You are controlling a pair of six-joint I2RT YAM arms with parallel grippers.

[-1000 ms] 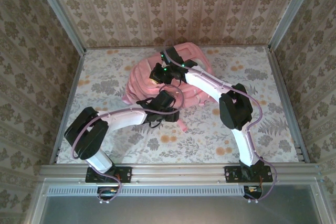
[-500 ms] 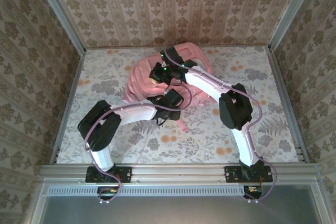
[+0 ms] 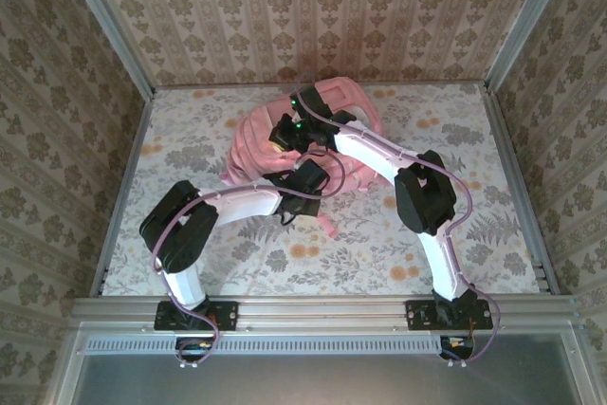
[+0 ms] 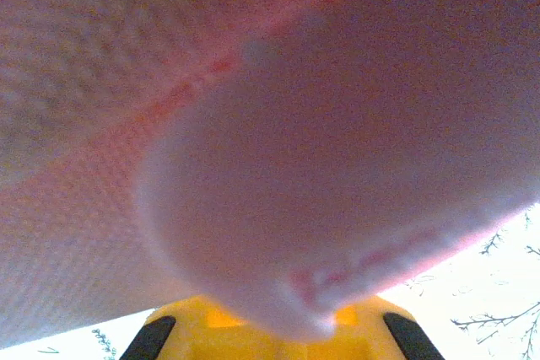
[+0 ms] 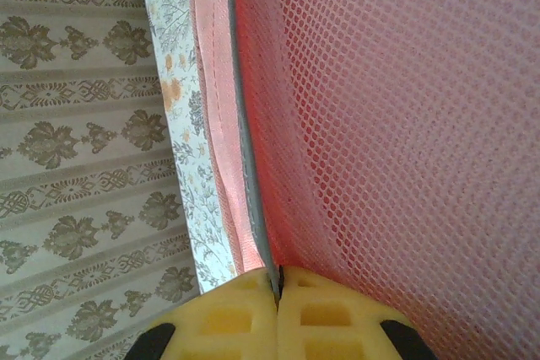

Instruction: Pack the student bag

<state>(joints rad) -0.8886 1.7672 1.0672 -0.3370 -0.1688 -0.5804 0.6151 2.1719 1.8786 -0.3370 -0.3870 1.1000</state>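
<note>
The student bag [image 3: 254, 144], a large pink fabric backpack, lies slumped on the floral-printed tabletop [image 3: 190, 130], under and around the tips of both grippers. What it holds inside cannot be told from these views.

Seen from above, the left gripper [image 3: 305, 177] sits on the bag's near edge. The right gripper [image 3: 286, 134] is just beyond it, on top of the bag, and the two heads are close but apart.

On the left wrist camera, the left gripper's [image 4: 274, 330] yellow fingers [image 4: 190, 318] show at the bottom edge. A rounded, pale pink fold of the bag [image 4: 321, 149] hangs right over them and drops into the spot where they meet. The jaws are drawn fully together on that fold. A pink woven panel [image 4: 76, 174] of the bag lies to the fingers' left, blurred by closeness.

On the right wrist camera, the right gripper's [image 5: 277, 288] yellow fingers [image 5: 224, 314] are pressed flat against each other. A thin grey piped edge [image 5: 246, 166] of the bag is pinched in the seam between them. Ahead and to the right of the fingers stretches a pink open-weave mesh panel [image 5: 405, 124] of the bag. Just left of the grey edge runs a pink fabric binding [image 5: 213, 141], then a strip of the tabletop [image 5: 173, 82], then the patterned beige wallpaper wall [image 5: 76, 149].
</note>
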